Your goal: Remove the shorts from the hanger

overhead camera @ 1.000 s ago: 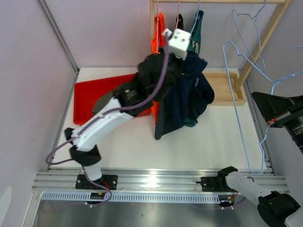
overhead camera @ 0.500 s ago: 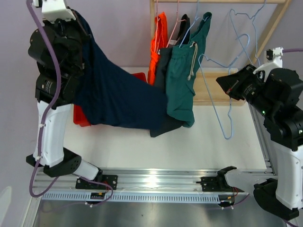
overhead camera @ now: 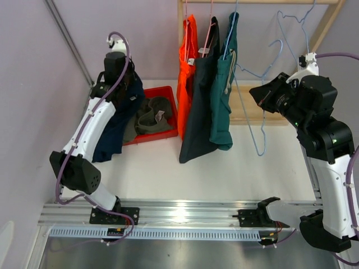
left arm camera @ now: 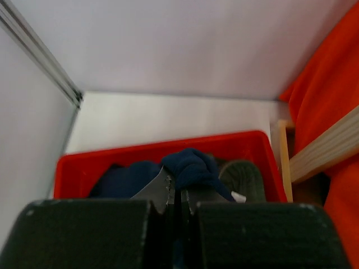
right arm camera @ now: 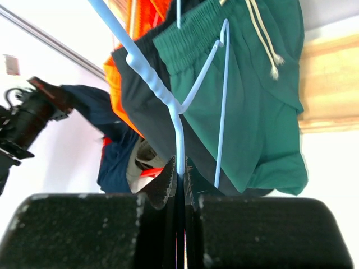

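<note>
Twice pinching: with left pincer [left arm camera: 175, 189], navy shorts [left arm camera: 189, 165], red bin [left arm camera: 134, 153] right below; with right pincer [right arm camera: 179, 171], pale blue hanger [right arm camera: 180, 131], teal shorts [right arm camera: 258, 112] just beyond.

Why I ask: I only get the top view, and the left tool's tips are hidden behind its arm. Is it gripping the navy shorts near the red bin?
Observer: Yes. The left wrist view shows the left tool shut on the navy shorts, with the red bin just beyond its tips.
Operator: How much cloth is in the pinch?
Observer: A thick bunch bulges out past the tips, next to the dark olive shorts in that view.
Operator: And the right tool?
Observer: The right wrist view shows the right tool shut on the wire of the light blue hanger, with the teal shorts hanging beyond it.
</note>
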Available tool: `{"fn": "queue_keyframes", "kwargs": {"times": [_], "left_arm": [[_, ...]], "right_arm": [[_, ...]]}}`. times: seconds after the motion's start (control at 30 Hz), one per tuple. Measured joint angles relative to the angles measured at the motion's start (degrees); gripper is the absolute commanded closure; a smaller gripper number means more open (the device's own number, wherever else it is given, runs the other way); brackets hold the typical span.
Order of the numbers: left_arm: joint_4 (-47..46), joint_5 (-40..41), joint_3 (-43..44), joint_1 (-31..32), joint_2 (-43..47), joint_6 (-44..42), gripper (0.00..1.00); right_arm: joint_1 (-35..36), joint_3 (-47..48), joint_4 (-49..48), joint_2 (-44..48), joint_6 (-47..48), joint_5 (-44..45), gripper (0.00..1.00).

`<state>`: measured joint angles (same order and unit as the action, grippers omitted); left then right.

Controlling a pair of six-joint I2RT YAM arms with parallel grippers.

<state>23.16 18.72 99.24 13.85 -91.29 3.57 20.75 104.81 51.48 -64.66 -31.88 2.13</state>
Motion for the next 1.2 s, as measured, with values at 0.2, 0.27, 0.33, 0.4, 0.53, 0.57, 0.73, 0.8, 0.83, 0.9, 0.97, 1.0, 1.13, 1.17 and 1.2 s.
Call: {"fn": "queue_keyframes", "kwargs": {"times": [0.2, 0.27, 0.33, 0.4, 0.53, 0.57, 0.73, 0.8, 0.83, 0.9, 0.97, 1.0, 1.13, 1.17, 1.2], "left_arm": [[-5.55, -2.14, -13.92, -0.15, 1.79, 4.76, 0.57], [-6.67, -2.60, -18.82, -0.15, 2.95, 6.78, 0.02], [-6.60, -2.78, -21.92, -0.15, 3.30, 9.01, 0.01], [-5.33, -3.39, -22.36, -0.15, 2.62, 10.19, 0.01], [-0.98, -4.39, -19.85, 0.04, 1.99, 11.67, 0.01], [-0.24, -4.52, -19.34, 0.07, 2.51, 11.87, 0.01], [4.55, -5.60, -19.28, 0.17, 9.70, 11.74, 0.01], [4.98, -5.70, -20.39, 0.17, 14.97, 11.34, 0.01], [4.42, -5.86, -21.79, 0.17, 18.12, 11.26, 0.01], [2.47, -6.47, -26.29, 0.22, 25.49, 10.95, 0.01], [-1.03, -7.54, -31.98, 0.22, 31.76, 10.84, 0.01], [-1.97, -8.11, -34.80, 0.24, 34.27, 10.78, 0.01], [-3.34, -9.09, -38.82, 0.22, 37.29, 10.80, 0.01], [-3.91, -9.40, -39.08, 0.24, 36.83, 10.88, 0.01], [-4.52, -9.77, -39.54, 0.24, 36.30, 10.93, 0.01]], "right_arm": [[-0.17, -0.61, -1.44, -1.07, 0.83, -0.02, 1.00], [-0.26, 1.01, -1.84, -2.62, 1.27, -0.04, 1.00], [-0.66, 4.28, -2.10, -5.70, 2.29, -0.11, 1.00], [-1.60, 8.46, -2.69, -9.42, 3.54, -0.52, 1.00], [-6.69, 16.33, -3.41, -16.76, 5.53, -2.49, 1.00], [-8.37, 17.99, -3.50, -18.56, 5.75, -3.04, 1.00], [-14.75, 25.03, -4.20, -26.69, 6.29, -4.17, 1.00], [-16.00, 28.70, -4.20, -30.56, 6.51, -4.39, 1.00], [-16.46, 30.64, -4.42, -32.48, 6.60, -4.42, 1.00], [-17.16, 34.45, -4.63, -36.33, 6.73, -4.44, 1.00], [-17.73, 35.69, -5.09, -38.12, 6.69, -4.39, 1.00], [-17.97, 35.95, -5.57, -38.95, 6.67, -4.37, 1.00], [-18.43, 36.65, -7.80, -41.66, 6.45, -3.80, 1.00], [-18.47, 36.94, -8.50, -42.40, 6.43, -3.52, 1.00], [-18.53, 37.27, -9.22, -43.19, 6.40, -3.37, 1.00]]}}
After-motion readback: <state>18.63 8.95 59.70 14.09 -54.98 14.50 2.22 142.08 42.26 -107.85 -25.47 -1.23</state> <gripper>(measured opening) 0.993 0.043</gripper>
